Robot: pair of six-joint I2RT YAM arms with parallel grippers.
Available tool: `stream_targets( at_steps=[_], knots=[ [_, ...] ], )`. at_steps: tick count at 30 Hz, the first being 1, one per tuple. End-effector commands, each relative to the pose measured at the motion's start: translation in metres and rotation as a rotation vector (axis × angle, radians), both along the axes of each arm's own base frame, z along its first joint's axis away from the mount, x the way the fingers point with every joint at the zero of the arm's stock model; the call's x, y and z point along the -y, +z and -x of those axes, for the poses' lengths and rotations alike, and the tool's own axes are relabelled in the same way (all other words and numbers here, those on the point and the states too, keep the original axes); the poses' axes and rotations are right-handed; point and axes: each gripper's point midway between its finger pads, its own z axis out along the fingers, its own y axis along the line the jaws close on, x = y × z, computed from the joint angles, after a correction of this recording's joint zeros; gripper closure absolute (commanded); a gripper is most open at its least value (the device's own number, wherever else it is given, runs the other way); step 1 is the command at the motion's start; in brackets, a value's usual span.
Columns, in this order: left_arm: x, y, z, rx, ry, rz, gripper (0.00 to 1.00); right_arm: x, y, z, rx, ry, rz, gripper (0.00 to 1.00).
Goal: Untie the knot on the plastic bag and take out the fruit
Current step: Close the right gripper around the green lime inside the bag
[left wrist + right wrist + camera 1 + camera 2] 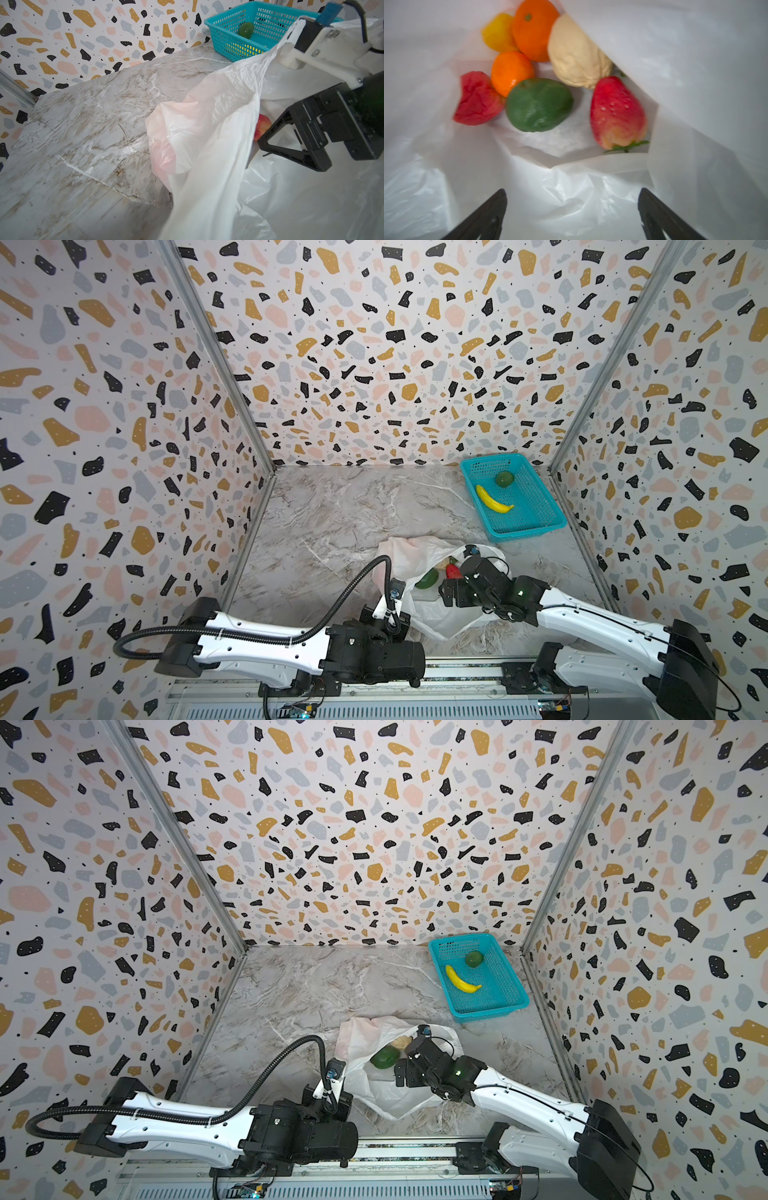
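Note:
The plastic bag (pixel 440 620) lies open near the table's front, and no knot is in view. My left gripper (pixel 400 606) is shut on the bag's left edge; in the left wrist view the film (pixel 218 145) stretches over the jaws and hides them. My right gripper (pixel 572 197) stands open inside the bag's mouth, with only bag film under its fingertips (pixel 500 199). The fruit lies ahead of it: two oranges (pixel 511 72), a yellow piece (pixel 497 33), a knobbly beige ball (pixel 577 56), a dark green oval (pixel 538 105), a red strawberry-like piece (pixel 616 112) and a red piece under film (pixel 477 99).
A teal basket (pixel 536 527) stands at the back right, holding a yellow banana (pixel 493 500) and a round green ball (pixel 504 478). Patterned walls close in the marble table (pixel 332 510) on three sides.

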Motion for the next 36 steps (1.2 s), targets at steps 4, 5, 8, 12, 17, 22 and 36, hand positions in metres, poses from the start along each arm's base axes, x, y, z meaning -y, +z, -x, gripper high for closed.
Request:
stream_targets(
  at_steps=[4,5,8,12,17,22,36],
  knots=[
    [0.005,0.017,-0.002,0.045,0.009,0.038,1.00,-0.035,0.004,0.012,-0.062,0.142,-0.064,0.01],
    [0.005,0.018,-0.003,0.048,0.012,0.039,1.00,-0.038,0.004,0.015,-0.064,0.156,-0.072,0.01],
    [0.005,0.019,-0.003,0.049,0.017,0.039,1.00,-0.050,0.009,0.028,-0.070,0.239,-0.128,0.01],
    [0.006,0.019,-0.003,0.051,0.022,0.041,1.00,-0.064,0.017,0.042,-0.089,0.336,-0.203,0.01],
    [0.006,0.021,-0.004,0.057,0.026,0.044,1.00,-0.069,0.028,0.034,-0.002,0.325,-0.230,0.01],
    [0.004,0.025,-0.005,0.069,0.035,0.050,1.00,-0.076,0.015,0.017,0.047,0.329,-0.150,0.04],
    [-0.002,0.034,-0.007,0.085,0.045,0.058,1.00,-0.066,-0.011,-0.006,0.243,0.248,-0.026,0.10]
  ],
)
